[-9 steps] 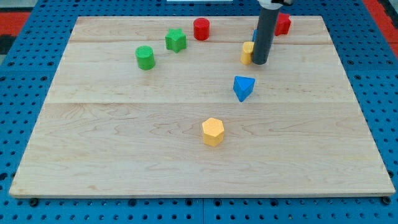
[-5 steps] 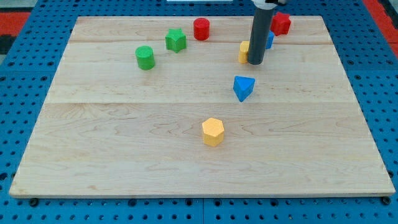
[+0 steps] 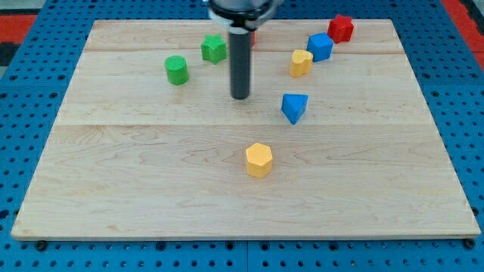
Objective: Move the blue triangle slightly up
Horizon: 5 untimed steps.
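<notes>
The blue triangle (image 3: pixel 294 107) lies right of the board's centre. My tip (image 3: pixel 240 97) rests on the board to the triangle's left, a clear gap apart and slightly higher in the view. The dark rod rises from it toward the view's top and hides most of a red cylinder (image 3: pixel 250 35) behind it.
A yellow hexagon (image 3: pixel 259 159) lies below the triangle. A yellow block (image 3: pixel 301 63), a blue cube (image 3: pixel 320 47) and a red block (image 3: pixel 341 28) sit at the upper right. A green star (image 3: pixel 214 48) and a green cylinder (image 3: pixel 176 69) sit at the upper left.
My tip has moved left and down the view, from beside the yellow block at the upper right to the triangle's left. The blue triangle has barely moved.
</notes>
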{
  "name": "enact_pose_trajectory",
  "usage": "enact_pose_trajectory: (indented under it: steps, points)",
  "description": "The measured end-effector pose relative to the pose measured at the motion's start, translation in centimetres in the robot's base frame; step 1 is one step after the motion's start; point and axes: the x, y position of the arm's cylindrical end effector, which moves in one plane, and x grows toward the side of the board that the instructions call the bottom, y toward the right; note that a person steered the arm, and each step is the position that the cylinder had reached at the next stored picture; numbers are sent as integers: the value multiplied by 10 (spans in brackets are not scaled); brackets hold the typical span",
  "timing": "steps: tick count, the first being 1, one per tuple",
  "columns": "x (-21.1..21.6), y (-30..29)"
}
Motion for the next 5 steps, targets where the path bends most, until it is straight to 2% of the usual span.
enact_pose_trajectory:
  steps: [1,2,3,4,5]
  points:
    - [25,3]
    - [71,24]
    - [97,76]
    - [84,119]
    - [55,122]
